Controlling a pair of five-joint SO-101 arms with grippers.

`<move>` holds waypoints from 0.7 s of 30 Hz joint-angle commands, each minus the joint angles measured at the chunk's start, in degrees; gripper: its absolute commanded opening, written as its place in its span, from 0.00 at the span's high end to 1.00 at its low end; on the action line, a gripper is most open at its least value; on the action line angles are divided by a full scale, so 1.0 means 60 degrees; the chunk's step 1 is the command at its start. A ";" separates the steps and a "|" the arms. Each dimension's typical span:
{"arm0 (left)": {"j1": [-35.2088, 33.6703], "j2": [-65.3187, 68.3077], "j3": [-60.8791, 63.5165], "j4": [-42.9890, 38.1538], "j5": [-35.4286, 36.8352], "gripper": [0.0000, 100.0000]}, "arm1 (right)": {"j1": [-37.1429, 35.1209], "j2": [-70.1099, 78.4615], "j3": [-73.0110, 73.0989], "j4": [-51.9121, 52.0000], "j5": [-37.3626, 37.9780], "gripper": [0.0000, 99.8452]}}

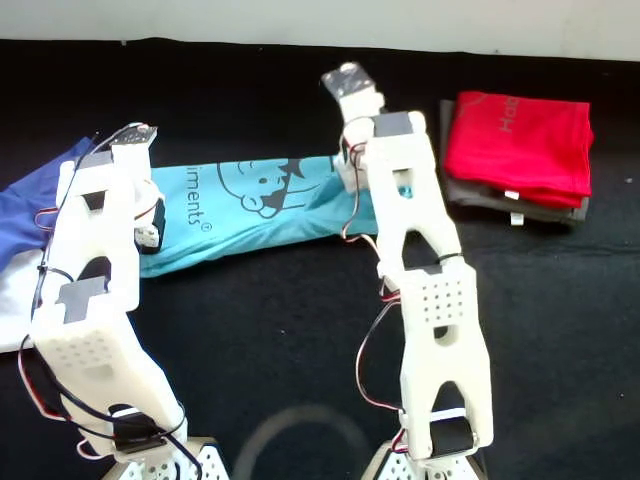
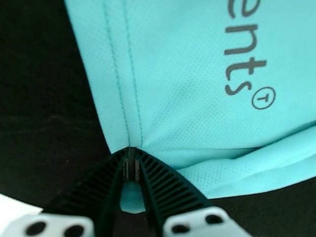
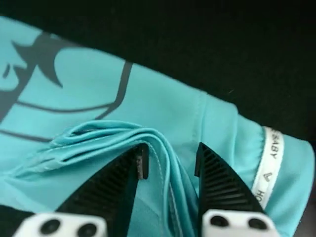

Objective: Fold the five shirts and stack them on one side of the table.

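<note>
Our left gripper (image 2: 132, 165) clamps the hem of the teal shirt (image 1: 250, 210), anchoring that end. Our right gripper (image 3: 171, 154) straddles a bunched ridge of it, jaws parted, letting go of it.

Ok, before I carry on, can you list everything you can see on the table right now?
teal printed shirt: one, teal, stretched across the middle between both arms
red folded shirt: one, red, top of the far-right stack
dark grey folded shirt: at least one, dark grey, under the red one
blue shirt: one, blue, left edge
white shirt: one, white, left edge, beside the blue
black table cover: one, black, beneath everything
left arm: white, jaws shut on the teal hem
right arm: white, jaws apart around a teal fold
</note>
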 commanded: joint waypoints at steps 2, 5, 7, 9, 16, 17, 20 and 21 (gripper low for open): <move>0.0125 0.0095 0.0007 -0.0264 0.0000 0.99 | 0.0212 0.0022 -0.2513 0.1150 -0.0484 0.84; 0.0125 0.0095 0.0007 -0.0264 0.0000 0.99 | 0.0300 0.0007 -0.3538 0.2264 -0.0440 0.84; 0.0125 0.0095 0.0007 -0.0264 0.0000 0.99 | 0.0388 0.0007 -0.4125 0.2923 -0.0440 0.82; 0.0125 0.0095 0.0007 -0.0264 0.0000 0.99 | 0.0447 0.0007 -0.4549 0.3451 -0.0440 0.78; 0.0125 0.0095 0.0007 -0.0264 0.0000 0.99 | 0.0520 0.0110 -0.4740 0.3905 -0.0425 0.89; 0.0125 0.0095 0.0007 -0.0264 0.0000 0.99 | 0.0564 0.0168 -0.4667 0.3905 -0.0425 0.96; 0.0125 0.0095 0.0007 -0.0264 0.0000 0.99 | 0.0842 0.0491 -0.4315 0.3890 -0.0117 0.97; 0.0125 0.0095 0.0007 -0.0264 0.0000 0.99 | 0.1004 0.0623 -0.4227 0.3890 0.0117 0.97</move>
